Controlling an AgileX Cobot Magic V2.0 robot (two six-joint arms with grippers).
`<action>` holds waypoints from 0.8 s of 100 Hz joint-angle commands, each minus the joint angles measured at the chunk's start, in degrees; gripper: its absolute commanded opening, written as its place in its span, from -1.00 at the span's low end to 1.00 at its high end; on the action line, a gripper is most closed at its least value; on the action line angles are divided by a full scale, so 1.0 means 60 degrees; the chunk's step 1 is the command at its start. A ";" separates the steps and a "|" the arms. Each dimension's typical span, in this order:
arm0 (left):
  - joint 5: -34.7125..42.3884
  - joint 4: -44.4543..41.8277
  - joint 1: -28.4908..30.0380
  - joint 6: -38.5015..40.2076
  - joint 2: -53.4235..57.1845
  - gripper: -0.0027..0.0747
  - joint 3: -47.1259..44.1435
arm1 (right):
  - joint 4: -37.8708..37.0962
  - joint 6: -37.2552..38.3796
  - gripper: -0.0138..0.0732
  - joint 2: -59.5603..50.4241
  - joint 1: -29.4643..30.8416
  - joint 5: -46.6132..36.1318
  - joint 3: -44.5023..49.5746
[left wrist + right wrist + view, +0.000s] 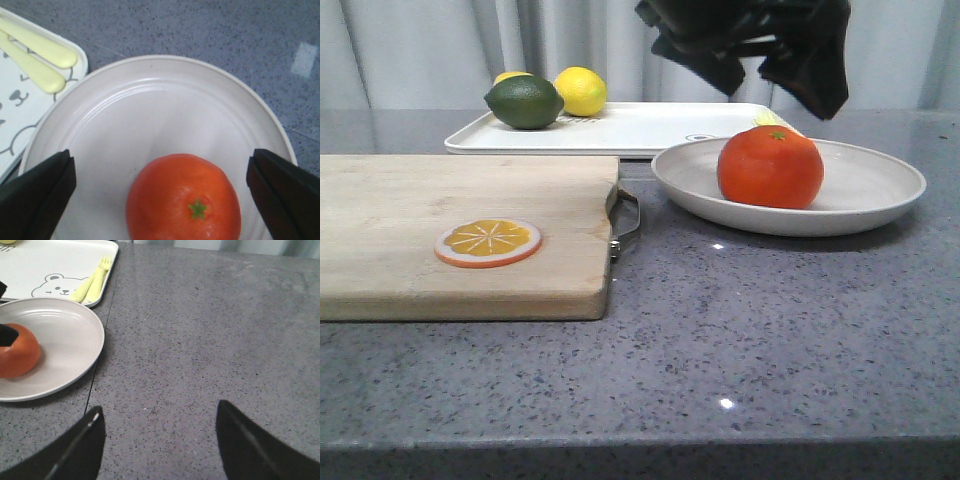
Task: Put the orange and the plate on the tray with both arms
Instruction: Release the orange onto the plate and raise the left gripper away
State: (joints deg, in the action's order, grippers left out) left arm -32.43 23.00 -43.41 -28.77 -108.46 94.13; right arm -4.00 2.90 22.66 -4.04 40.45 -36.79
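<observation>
The orange point(770, 167) sits in the off-white plate point(880, 180) on the grey table, right of centre. The white tray point(640, 125) lies just behind the plate. My left gripper point(778, 95) hangs open above the orange. In the left wrist view its gripper point(160, 195) has its fingers wide apart either side of the orange point(182, 200), over the plate point(150, 100), and the tray corner point(15, 95) shows. My right gripper point(160, 440) is open and empty over bare table, beside the plate point(70, 340), orange point(17, 352) and tray point(50, 265).
A wooden cutting board point(450, 230) with an orange slice point(488, 242) lies at the left. A lime point(524, 101) and lemons point(580, 90) sit on the tray's far left end. Pale yellow forks point(35, 55) lie on the tray corner near the plate.
</observation>
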 commanded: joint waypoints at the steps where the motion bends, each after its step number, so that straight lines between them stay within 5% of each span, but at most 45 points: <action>1: 0.0681 0.0252 -0.0091 -0.0016 0.0980 0.78 0.0329 | -0.0100 0.0005 0.44 0.0175 -0.0012 -0.0619 -0.0314; 33: 0.1198 0.0154 0.0384 -0.0016 0.2784 0.75 -0.0516 | -0.0100 0.0005 0.44 0.0175 -0.0012 -0.0581 -0.0314; 80: 0.2548 -0.0004 0.2315 -0.0016 0.7376 0.64 -0.5870 | -0.0100 0.0005 0.44 0.0175 -0.0012 -0.0590 -0.0297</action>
State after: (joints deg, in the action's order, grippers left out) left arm -21.59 22.40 -31.54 -28.77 -70.15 62.18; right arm -4.00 2.90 22.66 -4.04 40.63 -36.79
